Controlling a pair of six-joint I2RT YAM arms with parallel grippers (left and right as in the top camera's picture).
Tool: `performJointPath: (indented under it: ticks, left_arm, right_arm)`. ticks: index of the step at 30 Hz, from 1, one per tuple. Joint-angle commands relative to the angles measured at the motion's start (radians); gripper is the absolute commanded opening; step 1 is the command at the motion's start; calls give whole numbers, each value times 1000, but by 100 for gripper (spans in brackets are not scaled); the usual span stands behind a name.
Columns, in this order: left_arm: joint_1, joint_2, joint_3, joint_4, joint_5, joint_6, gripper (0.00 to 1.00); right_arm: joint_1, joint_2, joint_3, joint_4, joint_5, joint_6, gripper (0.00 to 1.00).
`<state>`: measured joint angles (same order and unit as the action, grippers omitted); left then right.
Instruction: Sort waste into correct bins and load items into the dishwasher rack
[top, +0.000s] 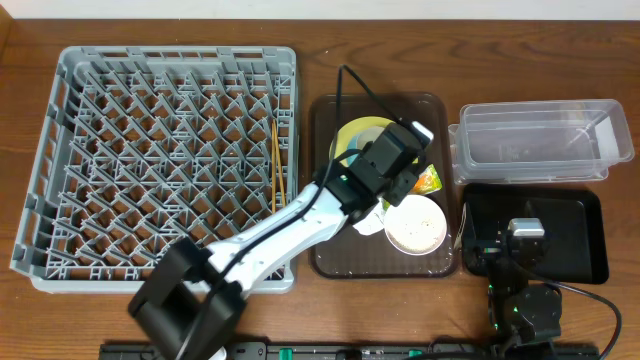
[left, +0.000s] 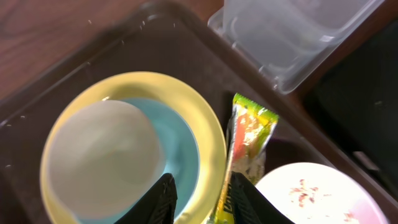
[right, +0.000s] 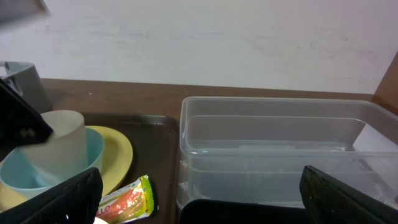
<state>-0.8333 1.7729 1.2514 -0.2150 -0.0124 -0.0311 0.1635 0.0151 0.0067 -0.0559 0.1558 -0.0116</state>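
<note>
Where the snack wrapper (left: 249, 134) lies: on the brown serving tray (left: 118, 50), just beside the yellow plate (left: 199, 112) and near the white bowl (left: 317, 196); we see its lower end run in between the left fingers (left: 163, 202).
Left fingers: partly apart, with the plate's rim and the wrapper's end in the gap. We cannot tell whether they pinch either one, though the tips show near the bottom edge.
Hidden by the arm: from overhead the left arm (top: 290, 225) covers much of the plate and most of what stands on it, and only a sliver of the wrapper shows there.
Stack on the plate: a light blue bowl (left: 180, 146) with a small white cup (left: 102, 155) upside down inside it.
White bowl: reddish-brown crumbs (left: 301, 186) speckle its inside, and its lower part is cut off in the left wrist view.
Hard to make out: a white scrap (top: 368, 224) just left of the white bowl from overhead; we cannot say what it is.
Left arm pose: it reaches from the desk's (top: 20, 30) near edge diagonally across the rack's corner to the tray, with the wrist turned down over the plate.
Chopsticks (top: 277, 165): lying together on the dishwasher rack (top: 150, 150), along its right side.
Right fingers (right: 59, 202): spread wide with nothing between them, over the black tray (top: 575, 225) and facing the clear tub (right: 280, 155).
Clear tub: on the desk just behind the black tray; blurred in the left wrist view.
</note>
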Motion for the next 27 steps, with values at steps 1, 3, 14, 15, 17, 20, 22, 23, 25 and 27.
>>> performJointPath:
  ticks: [1, 3, 14, 15, 17, 20, 22, 23, 25, 27]
  left_arm:
    - [2, 40, -4, 31, -27, 15, 33]
    - [2, 51, -4, 53, -27, 45, 33]
    - [2, 57, -4, 72, -101, 68, 33]
    - [2, 58, -4, 74, -101, 68, 33]
    - [2, 63, -4, 79, -101, 69, 33]
    - [2, 74, -4, 87, -103, 69, 33]
    - [2, 83, -4, 92, -109, 69, 33]
    - [2, 85, -4, 93, -109, 69, 33]
    - [2, 90, -4, 94, -109, 69, 33]
    - [2, 94, -4, 94, -109, 69, 33]
  right_arm:
    - [-7, 0, -2, -4, 0, -4, 99]
    - [-7, 0, -2, -4, 0, -4, 99]
    - [-7, 0, -2, -4, 0, -4, 99]
    - [-7, 0, -2, -4, 1, -4, 99]
    - [-7, 0, -2, -4, 0, -4, 99]
    - [-7, 0, -2, -4, 0, -4, 99]
    - [-7, 0, -2, -4, 0, -4, 99]
    - [-7, 0, -2, -4, 0, -4, 99]
    - [-7, 0, -2, -4, 0, -4, 99]
    - [-7, 0, -2, -4, 0, -4, 99]
